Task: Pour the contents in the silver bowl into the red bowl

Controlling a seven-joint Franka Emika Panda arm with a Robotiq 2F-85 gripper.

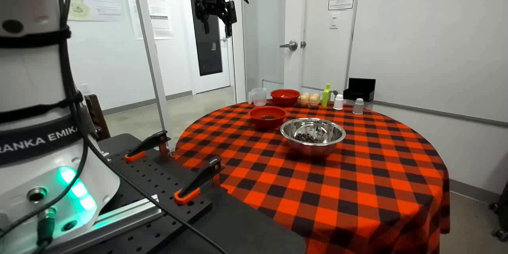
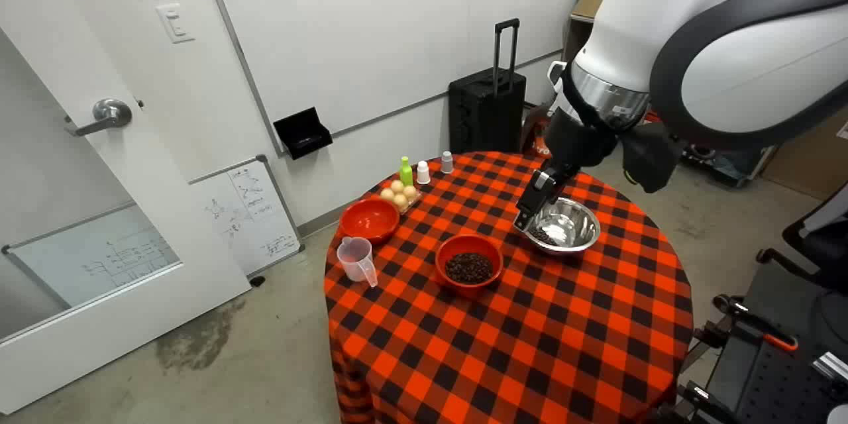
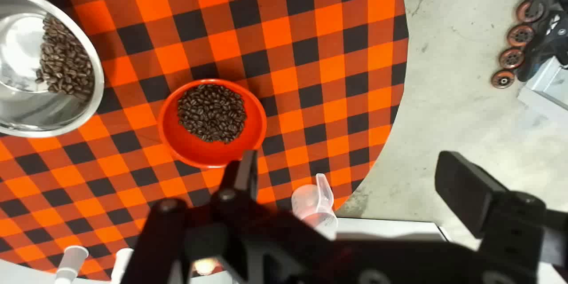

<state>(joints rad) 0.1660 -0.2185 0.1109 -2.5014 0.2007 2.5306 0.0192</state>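
The silver bowl stands upright on the checked tablecloth with dark coffee beans along one side. It also shows in an exterior view and at the left of the wrist view. A red bowl beside it holds dark beans too; it shows in an exterior view and the wrist view. A second red bowl with no visible contents stands farther back. My gripper is open and empty, high above the table, touching nothing. Its spread fingers show in the wrist view.
A clear measuring jug stands beside the back red bowl. Eggs in a carton, a green bottle, a white cup and a grey cup line the table's edge. Clamps sit at the robot's base.
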